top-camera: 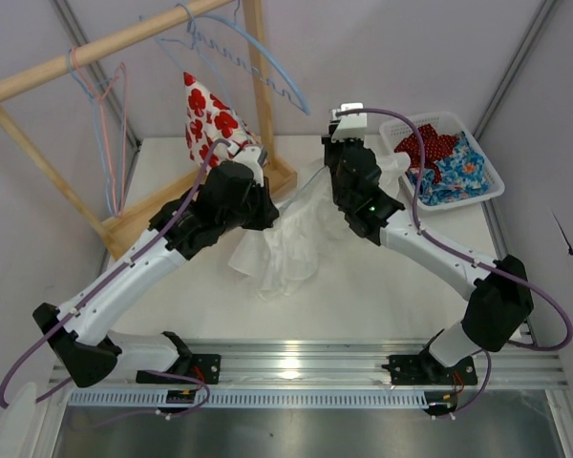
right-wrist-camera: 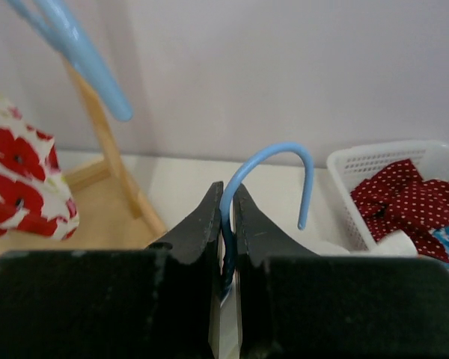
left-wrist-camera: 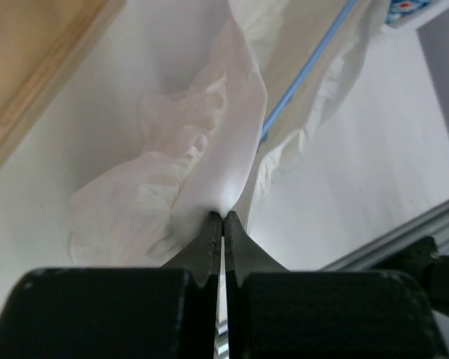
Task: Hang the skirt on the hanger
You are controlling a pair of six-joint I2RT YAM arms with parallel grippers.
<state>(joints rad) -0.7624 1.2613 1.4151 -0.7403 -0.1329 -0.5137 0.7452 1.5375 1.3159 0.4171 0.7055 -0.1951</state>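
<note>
The left gripper point(left-wrist-camera: 223, 218) has its two black fingers squeezed tight on a thin fold of the white skirt point(left-wrist-camera: 202, 149). The skirt is soft and crinkly. It hangs in a bunch down to the white table point(top-camera: 382, 296), between the two arms. The right gripper point(right-wrist-camera: 226, 200) pinches the thin neck of the blue hanger point(right-wrist-camera: 273, 152), just under its round hook. The smooth blue wire runs between the skirt's folds. Behind stands a wooden rack point(top-camera: 124, 40), with a red-flower cloth point(top-camera: 208, 119) by it. A white plastic basket point(top-camera: 488, 158) holds spotty and flowery cloths.
</note>
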